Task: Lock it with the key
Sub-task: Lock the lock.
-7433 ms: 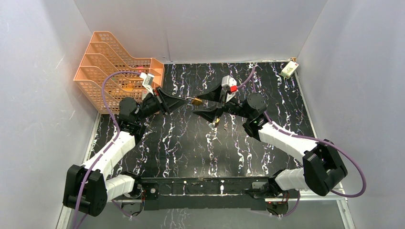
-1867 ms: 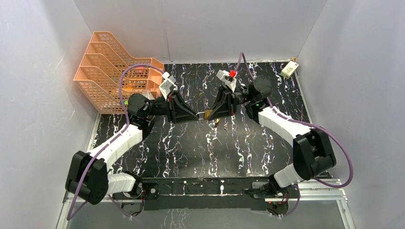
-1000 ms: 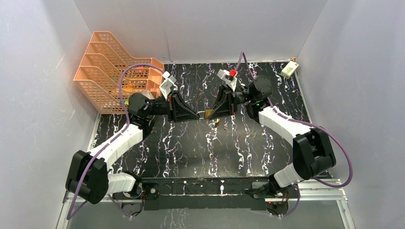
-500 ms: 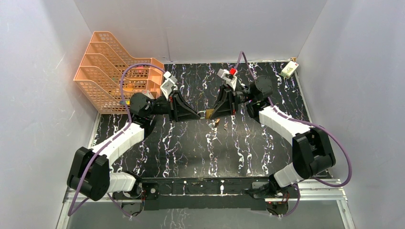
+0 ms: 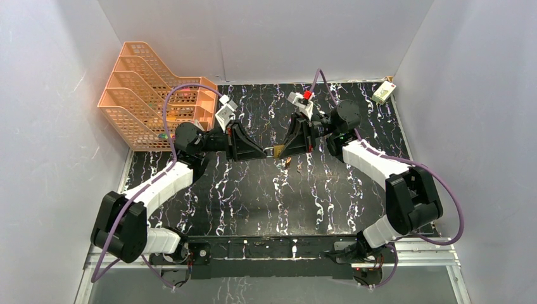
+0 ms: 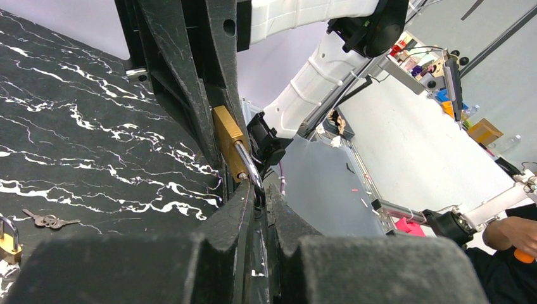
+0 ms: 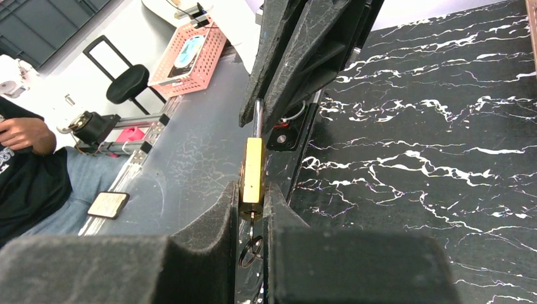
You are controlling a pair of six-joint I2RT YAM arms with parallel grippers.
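Left end effector [image 6: 256,197] is shut down narrow on the steel shackle [image 6: 248,166], which is taken right at the fingertips. Directly opposite, tip to tip, right end effector [image 7: 252,199] is closed on the lower end of the brass padlock [image 7: 253,168], flat faces against the pads. The padlock is thus held in the air between both end effectors, well above the counter [image 5: 253,202]. A key [image 7: 252,217] appears to be seated in the bottom of the body, inside the right end effector's gap, with its key ring [image 7: 250,247] hanging further back between the fingers. Whether the pads also bear on the key cannot be told. Handling, as judged: the padlock is small, rigid and dense. Its brass faces and polished shackle are slippery, so pivoting under a fingertip grip is to be expected. The body is best gripped across the flat faces and the shackle near its crown. The key is best taken by the bow only, since the thin blade could be bent by side load. Below the left end effector, a spare padlock [image 6: 5,239] and loose keys [image 6: 45,221] are seen on the counter. An orange tray rack [image 5: 149,88] is set well behind it.
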